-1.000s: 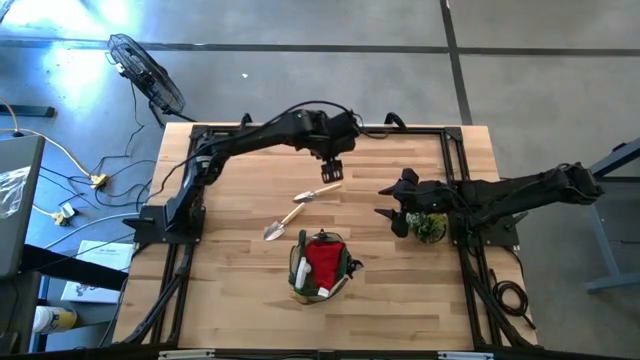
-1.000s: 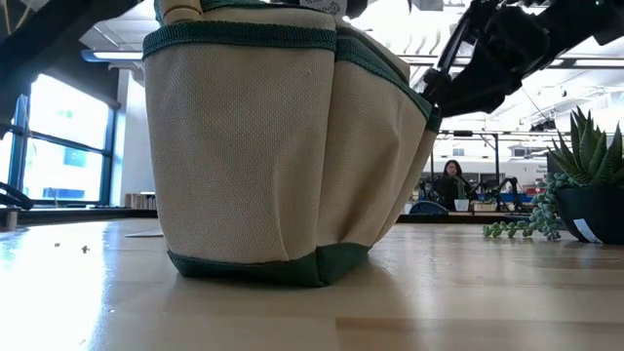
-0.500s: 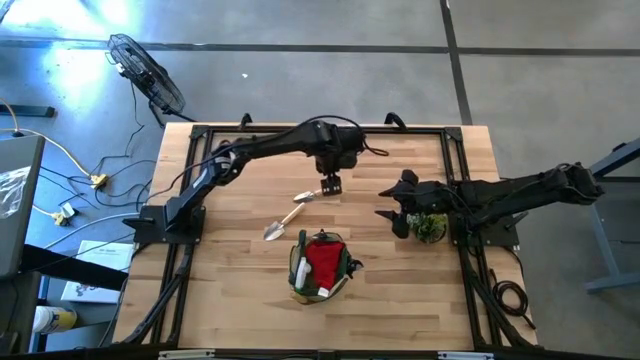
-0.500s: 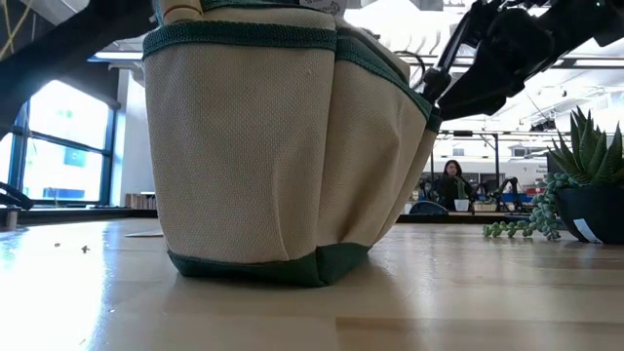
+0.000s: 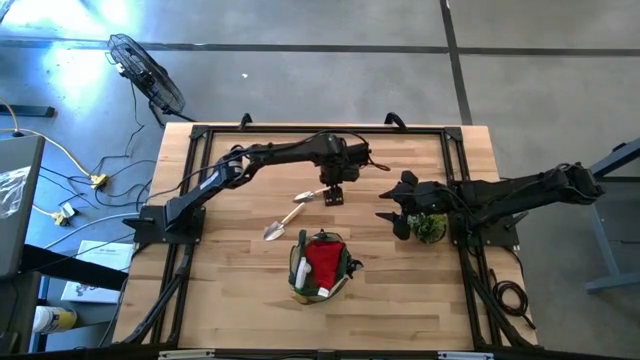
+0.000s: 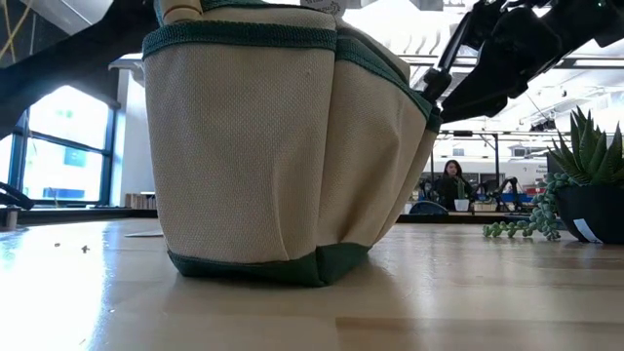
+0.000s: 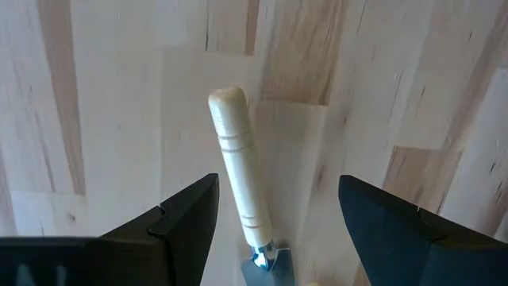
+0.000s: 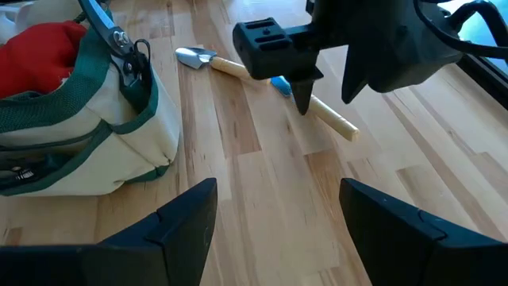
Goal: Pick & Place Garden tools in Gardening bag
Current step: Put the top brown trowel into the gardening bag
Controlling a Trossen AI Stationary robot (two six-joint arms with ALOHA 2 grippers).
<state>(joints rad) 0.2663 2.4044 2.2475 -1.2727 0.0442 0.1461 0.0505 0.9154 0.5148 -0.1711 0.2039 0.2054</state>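
Note:
Two wooden-handled garden tools lie flat on the table. One has a blue-tinted metal head (image 8: 279, 83) and a pale handle (image 7: 238, 175). My left gripper (image 7: 278, 183) points down over that handle, open, with a finger on either side and not touching it (image 5: 333, 193). The second trowel (image 5: 280, 224) lies nearer the gardening bag (image 5: 320, 268). The bag stands upright on its base and holds a red bundle (image 8: 40, 48) and black shears (image 8: 119, 40). My right gripper (image 8: 278, 210) hangs open at the right (image 5: 395, 213), above the table.
A small potted plant (image 5: 430, 228) stands by my right arm, and its trailing sprig (image 6: 522, 229) lies on the wood. The bag (image 6: 283, 146) fills the low view. Bare wood lies along the table's left side and near edge.
My left gripper has come down toward the blue-headed tool's handle and a little toward the near edge. It has tipped to point straight down. Both tools and the bag have stayed where they were.

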